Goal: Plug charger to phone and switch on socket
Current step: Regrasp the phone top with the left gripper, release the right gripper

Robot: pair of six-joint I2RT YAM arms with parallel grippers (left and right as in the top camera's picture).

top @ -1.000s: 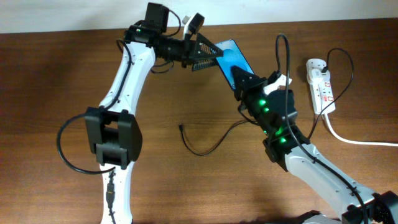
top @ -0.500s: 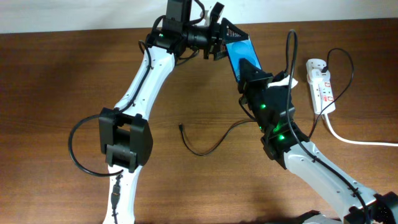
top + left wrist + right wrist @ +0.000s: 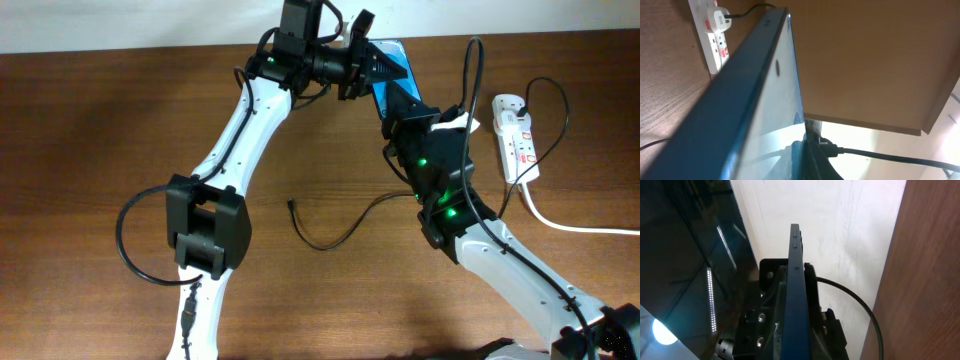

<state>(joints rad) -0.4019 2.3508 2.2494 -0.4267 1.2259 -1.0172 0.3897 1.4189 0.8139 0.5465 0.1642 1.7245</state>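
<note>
The phone (image 3: pixel 395 73) — a slim slab of glossy blue glass with a thin dark edge — is held tilted above the far side of the wooden table (image 3: pixel 100 130). The right gripper (image 3: pixel 402 104) pinches it narrowly across both faces. The left gripper (image 3: pixel 362 57) meets its upper end — its jaws are nearly shut and still closing.

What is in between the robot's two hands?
The phone. In the overhead view its blue screen shows between the left hand, which is at its upper end, and the right hand, which holds its lower end.
</note>
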